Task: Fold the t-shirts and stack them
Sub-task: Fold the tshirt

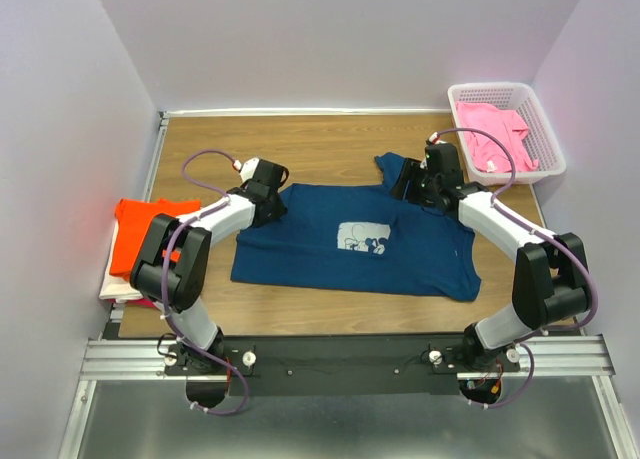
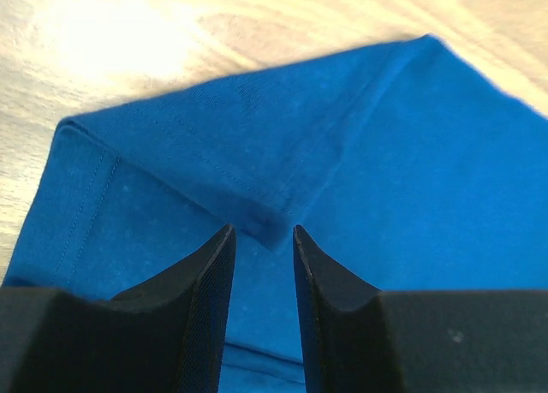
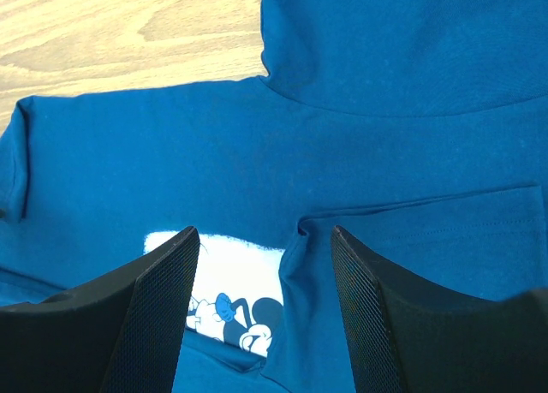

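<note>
Navy tee (image 1: 350, 244) lay print-up in the middle of the table (image 1: 300, 144), one sleeve folded in.
Your left gripper (image 2: 261, 239) was barely parted, right gripper (image 3: 265, 239) part open; neither held cloth.

The navy t-shirt (image 1: 350, 244) is soft matt cloth, a fine knit with stitched hems. Its white chest print (image 1: 362, 236) looks flat and chalky, speckled at the edges. Under it the table (image 1: 320, 149) is pale wood grain, smooth, with a low sheen that catches glare. Left of the navy t-shirt, the orange t-shirt (image 1: 140, 229) is matt cloth too. To its far right the pink t-shirt (image 1: 495, 139) lies in a smooth white plastic lattice basket (image 1: 548, 144). The pads (image 3: 158, 312) of the right gripper (image 3: 265, 235) are black with a mesh-like grain. The fingers (image 2: 193, 312) of the left gripper (image 2: 262, 232) are finely ribbed matt black. On the near side of the shirt, the rail (image 1: 120, 357) is dull silver metal.
</note>
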Controlling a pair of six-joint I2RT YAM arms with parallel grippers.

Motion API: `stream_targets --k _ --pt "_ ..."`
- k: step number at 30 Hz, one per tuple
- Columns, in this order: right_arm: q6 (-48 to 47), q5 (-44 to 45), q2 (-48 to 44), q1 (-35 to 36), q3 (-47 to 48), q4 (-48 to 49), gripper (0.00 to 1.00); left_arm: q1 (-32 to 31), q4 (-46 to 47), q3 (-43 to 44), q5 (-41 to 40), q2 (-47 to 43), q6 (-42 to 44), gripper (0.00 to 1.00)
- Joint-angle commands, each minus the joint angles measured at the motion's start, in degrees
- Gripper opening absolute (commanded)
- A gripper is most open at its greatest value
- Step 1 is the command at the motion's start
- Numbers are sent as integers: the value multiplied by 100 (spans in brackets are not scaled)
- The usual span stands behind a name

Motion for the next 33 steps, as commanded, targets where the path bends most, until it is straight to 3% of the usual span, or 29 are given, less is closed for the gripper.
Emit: stream_targets --k 1,22,30,33 --pt "-103 84 -31 -5 -98 92 70 -70 -14 60 -244 120 -88 41" --pt "-86 110 -14 -5 -115 100 70 -167 -22 323 -340 410 97 38" --pt "-77 110 -14 -5 -116 100 70 -167 -93 473 -402 454 167 26" --pt "-77 101 4 -5 -107 101 70 -149 -198 596 -507 454 211 11"
